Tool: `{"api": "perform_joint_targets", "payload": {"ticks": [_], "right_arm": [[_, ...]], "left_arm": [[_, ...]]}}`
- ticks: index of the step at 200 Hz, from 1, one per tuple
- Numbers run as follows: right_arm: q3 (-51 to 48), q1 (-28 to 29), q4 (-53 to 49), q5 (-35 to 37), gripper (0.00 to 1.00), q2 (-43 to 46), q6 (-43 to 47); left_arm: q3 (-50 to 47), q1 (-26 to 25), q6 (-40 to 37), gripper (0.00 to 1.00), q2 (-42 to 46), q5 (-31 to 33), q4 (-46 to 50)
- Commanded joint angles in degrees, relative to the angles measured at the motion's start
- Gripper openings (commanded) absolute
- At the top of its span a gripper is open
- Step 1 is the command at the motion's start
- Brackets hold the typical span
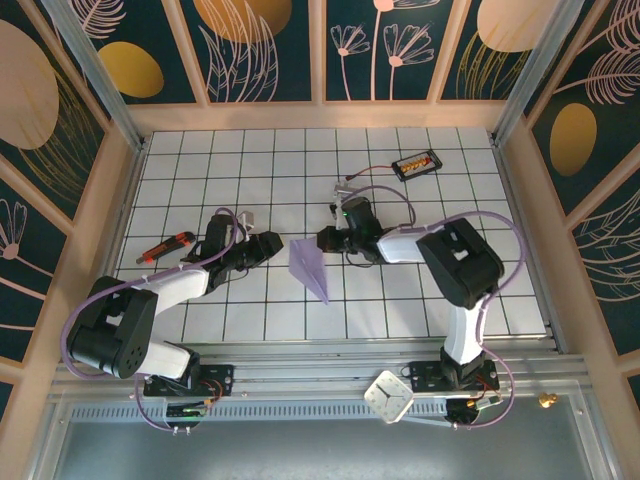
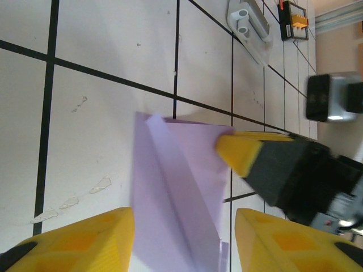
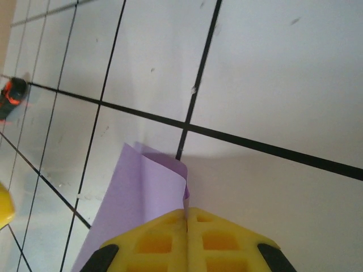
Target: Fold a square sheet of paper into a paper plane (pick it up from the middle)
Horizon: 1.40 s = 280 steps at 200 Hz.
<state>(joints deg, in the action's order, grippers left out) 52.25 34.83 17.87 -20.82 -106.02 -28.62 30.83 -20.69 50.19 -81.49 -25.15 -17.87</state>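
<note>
Yellow fingers (image 2: 85, 241) of the left hand (image 2: 184, 229) stand apart in the left wrist view, straddling the slim, pointed lavender paper plane (image 2: 181, 192), which lies on the white tiled surface (image 2: 108, 39) with a long crease running up between them. Open like this, the hand looks placed to steady or press the fold rather than to lift it. Opposite, the right hand (image 3: 186, 218) has its two yellow fingers pressed together on a curled edge of the paper, apparently pinching that flap so it can be drawn over or held while the crease is set. From above, the two hands flank the wide end of the paper plane near the middle of the surface, its tip pointing back toward the arm bases. The dart shape suggests the folding is well along, with wing creases left to sharpen. A thin sheet gripped by one edge could tear or slide if pulled before the other hand bears down. An orange-and-black utility knife (image 1: 165, 248) lies well to the left, a black box with orange connectors (image 1: 416, 164) far back on the right, and a small white clock-like square (image 1: 388, 396) by the bases
</note>
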Motion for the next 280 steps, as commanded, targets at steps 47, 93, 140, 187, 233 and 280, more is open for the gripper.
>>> {"api": "perform_joint_targets", "payload": {"ticks": [47,93,140,187,233,280], "right_arm": [[3.4,0.6,-37.7,38.2,0.00,24.4,7.5],[15.6,12.0,-58.2,62.4,0.00,11.5,-5.9],[31.6,20.2,-64.7,62.6,0.00,-10.5,-15.1],[39.4,23.4,-52.3,49.8,0.17,-18.7,-13.9],[27.6,22.3,-39.7,41.7,0.40,-3.5,-10.4],[3.4,13.6,-28.7,22.9,0.38,19.9,-7.2]], "left_arm": [[2.4,0.0,-1.7,0.51,1.4,0.9,1.3],[2.9,0.8,-2.2,0.52,1.1,4.4,2.2],[2.6,2.3,-3.2,0.52,0.3,8.1,2.4],[0.7,4.1,-3.0,0.53,1.2,11.9,1.6],[-3.2,3.6,1.6,0.51,4.6,4.3,-2.9],[0.2,-9.2,5.8,0.36,1.6,-0.9,-3.6]]}}
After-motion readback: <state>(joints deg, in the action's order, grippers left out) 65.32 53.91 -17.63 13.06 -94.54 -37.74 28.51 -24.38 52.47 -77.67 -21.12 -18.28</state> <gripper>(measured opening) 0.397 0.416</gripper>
